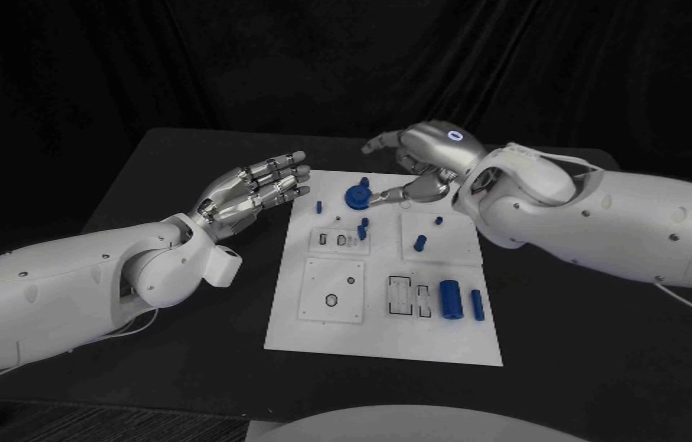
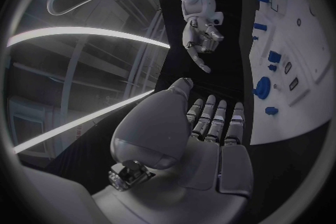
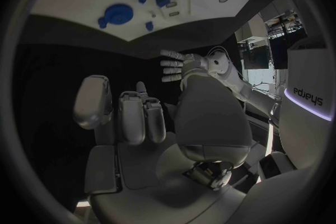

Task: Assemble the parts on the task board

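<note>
Nearest the head camera, the white task board (image 1: 384,334) lies flat in the middle of the black desk (image 1: 173,162). Two blue cylinders (image 1: 450,299) lie side by side near its right edge, beside some rectangular slots. Farther back, a small blue peg (image 1: 420,243) stands on a raised white square, and another blue piece (image 1: 364,228) stands near the board's centre. A round blue gear (image 1: 356,197) sits by the far edge, with a tiny blue peg (image 1: 319,205) to its left.

Left of the board, the left hand (image 1: 257,191) hovers above the desk, fingers stretched out and apart, holding nothing. Over the far right corner of the board, the right hand (image 1: 420,162) hangs with fingers loosely curved and spread, also empty, its fingertips well above the height of the gear and not gripping it.
</note>
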You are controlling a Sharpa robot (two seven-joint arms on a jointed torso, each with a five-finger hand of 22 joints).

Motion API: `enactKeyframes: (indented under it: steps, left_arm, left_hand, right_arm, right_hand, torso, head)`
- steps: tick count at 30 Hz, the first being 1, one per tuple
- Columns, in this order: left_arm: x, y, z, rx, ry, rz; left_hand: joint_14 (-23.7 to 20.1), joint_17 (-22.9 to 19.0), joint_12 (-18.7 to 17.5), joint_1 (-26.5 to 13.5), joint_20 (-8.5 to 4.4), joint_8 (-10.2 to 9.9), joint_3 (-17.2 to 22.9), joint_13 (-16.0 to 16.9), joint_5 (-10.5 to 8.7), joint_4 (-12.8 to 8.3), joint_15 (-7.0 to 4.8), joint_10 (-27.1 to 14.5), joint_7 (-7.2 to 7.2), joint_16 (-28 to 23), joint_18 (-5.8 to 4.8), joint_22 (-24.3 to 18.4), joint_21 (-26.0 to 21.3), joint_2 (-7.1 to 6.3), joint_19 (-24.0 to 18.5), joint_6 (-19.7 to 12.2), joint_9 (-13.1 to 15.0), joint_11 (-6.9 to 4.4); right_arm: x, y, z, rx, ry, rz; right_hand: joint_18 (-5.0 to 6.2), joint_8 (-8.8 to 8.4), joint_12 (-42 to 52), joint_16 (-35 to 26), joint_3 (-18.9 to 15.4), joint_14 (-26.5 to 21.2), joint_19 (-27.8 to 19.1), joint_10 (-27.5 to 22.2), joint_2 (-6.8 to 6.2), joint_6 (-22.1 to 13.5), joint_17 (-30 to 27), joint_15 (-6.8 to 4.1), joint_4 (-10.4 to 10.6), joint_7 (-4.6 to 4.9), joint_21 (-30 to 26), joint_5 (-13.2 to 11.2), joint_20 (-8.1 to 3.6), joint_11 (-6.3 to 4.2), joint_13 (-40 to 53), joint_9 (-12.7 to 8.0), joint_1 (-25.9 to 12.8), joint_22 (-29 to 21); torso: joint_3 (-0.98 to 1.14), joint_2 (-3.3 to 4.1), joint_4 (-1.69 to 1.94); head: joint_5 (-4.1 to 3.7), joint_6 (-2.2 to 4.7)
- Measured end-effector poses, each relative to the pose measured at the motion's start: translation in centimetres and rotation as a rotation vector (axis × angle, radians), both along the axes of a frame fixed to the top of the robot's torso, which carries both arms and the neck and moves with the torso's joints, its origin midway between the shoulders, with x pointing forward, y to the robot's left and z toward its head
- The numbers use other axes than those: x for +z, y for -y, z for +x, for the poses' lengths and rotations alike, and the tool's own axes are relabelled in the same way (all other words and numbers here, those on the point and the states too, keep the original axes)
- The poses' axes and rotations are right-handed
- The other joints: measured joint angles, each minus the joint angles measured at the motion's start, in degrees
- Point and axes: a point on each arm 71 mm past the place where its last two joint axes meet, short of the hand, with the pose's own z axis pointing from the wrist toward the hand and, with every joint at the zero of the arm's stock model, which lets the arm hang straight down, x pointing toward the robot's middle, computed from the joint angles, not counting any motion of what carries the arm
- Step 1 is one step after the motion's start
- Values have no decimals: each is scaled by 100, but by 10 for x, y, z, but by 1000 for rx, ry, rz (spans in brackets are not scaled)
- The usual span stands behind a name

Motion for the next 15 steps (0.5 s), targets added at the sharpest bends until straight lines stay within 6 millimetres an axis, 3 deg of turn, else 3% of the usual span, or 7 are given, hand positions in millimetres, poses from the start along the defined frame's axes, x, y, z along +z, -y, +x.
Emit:
enactKeyframes:
  steps: [2, 4, 6, 9, 12, 14, 15]
  left_arm:
    - [8, 1, 3, 20, 36, 31]
    - [17, 2, 7, 37, 79, 68]
    - [30, 4, 12, 52, 134, 124]
    - [46, 10, 20, 55, 207, 230]
    - [63, 20, 29, 31, 280, 368]
    - [71, 27, 33, 9, 311, 460]
    - [74, 30, 36, -4, 322, 510]
  left_hand:
    - [682, 193, 766, -366, 26, 170, -241, 340, -1089, 99, 15, 383, 175, 703, 1, 230, 538, -37, 907, 424, 62, 116]
    - [1114, 385, 1475, -641, 61, 337, -501, 707, -1655, 127, 41, 595, 288, 1269, 0, 405, 926, -103, 1492, 743, 113, 192]
    - [1673, 694, 2367, -731, 53, 564, -679, 1198, -1778, 160, -5, 935, 398, 2055, 0, 649, 1430, -193, 2220, 1080, 174, 206]
    - [2241, 1772, 4285, -777, -273, 1089, -939, 2507, -1763, 169, -312, 1372, 485, 4243, -1, 1510, 2860, -239, 3127, 1395, 228, -79]
    - [3896, 4199, 5657, -837, -487, 1584, -1134, 5728, -1742, 141, -504, 4613, 545, 6071, -146, 4078, 5360, -298, 3936, 1770, 249, -298]
    - [5370, 6090, 5952, -1022, -549, 1769, -1234, 6546, -1742, 148, -562, 6278, 553, 6608, -325, 5492, 6423, -295, 4525, 1968, 298, -349]
    - [5819, 6603, 6000, -1096, -564, 1820, -1270, 6634, -1746, 151, -582, 6567, 538, 6714, -360, 5814, 6650, -280, 4656, 2028, 317, -369]
  right_arm:
    - [17, 12, 1, -16, 47, 27]
    - [29, 24, 0, -31, 82, 47]
    - [38, 39, 0, -52, 114, 65]
    - [44, 54, -1, -72, 137, 84]
    - [47, 65, -2, -83, 147, 96]
    - [47, 69, -2, -87, 151, 99]
    - [46, 71, -3, -88, 152, 99]
  right_hand:
    - [0, 107, 0, 57, 0, 0, 0, 0, 42, 161, 0, 0, 0, 15, 54, 0, 0, 0, 0, 21, -197, 0]
    - [0, 169, 0, 90, 3, 0, 0, 0, 89, 246, 0, 0, 0, 10, 80, 0, 0, 0, 0, 30, -288, 0]
    - [-1, 240, 0, 117, 99, 0, 10, 0, 163, 326, 0, 0, -8, 3, 122, 0, 10, 0, 0, 44, -360, 0]
    - [-1, 330, 0, 151, 217, 0, 21, 0, 299, 404, 0, 0, -16, 24, 190, 0, 21, 0, -1, 64, -358, -1]
    - [0, 442, 0, 210, 347, 0, 63, 0, 477, 507, 0, 0, -23, 23, 256, 0, 19, 0, -1, 80, -277, -1]
    - [-1, 481, 0, 210, 392, 0, 63, 0, 556, 507, 0, 0, -37, 23, 256, 0, 19, 0, -1, 80, -237, -1]
    - [0, 495, 0, 231, 409, 0, 63, 0, 581, 507, 0, 0, -21, 23, 289, 0, 19, 0, -1, 80, -213, -1]
  torso:
    - [1, -2, 0]
    - [4, -3, -1]
    - [7, -4, -4]
    - [16, -13, -26]
    - [30, -31, -41]
    - [41, -49, -54]
    - [46, -58, -62]
  head:
    - [-10, 9]
    - [-26, 30]
    - [-35, 42]
    - [-36, 49]
    - [-70, 54]
    - [-78, 43]
    - [-78, 35]
